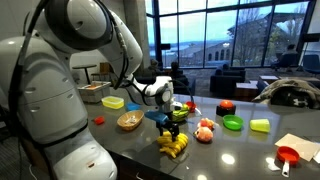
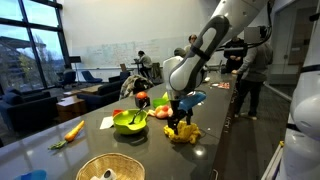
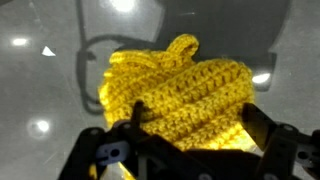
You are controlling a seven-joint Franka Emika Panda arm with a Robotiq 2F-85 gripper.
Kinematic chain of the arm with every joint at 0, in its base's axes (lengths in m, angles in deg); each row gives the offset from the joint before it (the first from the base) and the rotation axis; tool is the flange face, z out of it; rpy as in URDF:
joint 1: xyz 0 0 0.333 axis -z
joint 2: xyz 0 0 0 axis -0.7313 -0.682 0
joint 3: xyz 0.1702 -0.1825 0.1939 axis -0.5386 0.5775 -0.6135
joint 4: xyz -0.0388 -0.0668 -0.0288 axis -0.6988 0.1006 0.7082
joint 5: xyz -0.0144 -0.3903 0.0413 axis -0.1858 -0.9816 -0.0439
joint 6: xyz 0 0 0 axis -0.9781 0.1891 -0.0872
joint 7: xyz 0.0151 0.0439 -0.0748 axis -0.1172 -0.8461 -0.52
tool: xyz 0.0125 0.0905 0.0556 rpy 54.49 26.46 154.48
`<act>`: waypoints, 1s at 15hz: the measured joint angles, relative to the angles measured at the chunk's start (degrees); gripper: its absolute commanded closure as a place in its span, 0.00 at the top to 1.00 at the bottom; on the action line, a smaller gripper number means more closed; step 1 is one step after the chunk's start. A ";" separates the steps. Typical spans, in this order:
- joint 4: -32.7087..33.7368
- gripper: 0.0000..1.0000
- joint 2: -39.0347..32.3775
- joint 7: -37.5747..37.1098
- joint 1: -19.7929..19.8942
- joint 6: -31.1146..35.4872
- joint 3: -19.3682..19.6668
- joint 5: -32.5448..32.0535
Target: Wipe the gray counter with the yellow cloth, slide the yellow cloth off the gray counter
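The yellow cloth (image 1: 172, 146) is a crocheted piece lying bunched on the gray counter (image 1: 240, 155); it also shows in an exterior view (image 2: 182, 132). My gripper (image 1: 171, 126) hangs straight down onto it, also seen in an exterior view (image 2: 180, 116). In the wrist view the cloth (image 3: 175, 90) fills the middle, on the glossy counter (image 3: 40, 80). My gripper (image 3: 195, 125) has its two dark fingers spread wide, one on each side of the cloth's near part. The fingertips are at cloth level.
Toy food and dishes ring the cloth: a wooden bowl (image 1: 129, 121), a pink toy (image 1: 205, 130), a green bowl (image 1: 232, 122), a yellow cup (image 1: 260, 125), a red scoop (image 1: 288, 155). A green bowl with a spoon, a carrot (image 2: 73, 130) and a woven basket (image 2: 110, 168) also stand near.
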State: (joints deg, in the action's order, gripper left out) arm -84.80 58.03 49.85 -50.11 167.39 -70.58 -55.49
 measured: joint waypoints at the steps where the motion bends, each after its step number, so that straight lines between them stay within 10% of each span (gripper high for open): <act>1: 0.03 0.73 0.00 0.05 -0.07 0.00 0.00 0.00; 10: 0.38 0.06 -0.09 0.78 -0.62 0.43 0.02 0.00; 15: 0.54 0.02 -0.31 1.92 -0.62 2.50 0.03 0.00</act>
State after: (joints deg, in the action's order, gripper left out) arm -84.26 57.72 51.76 -50.73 169.90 -70.55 -55.49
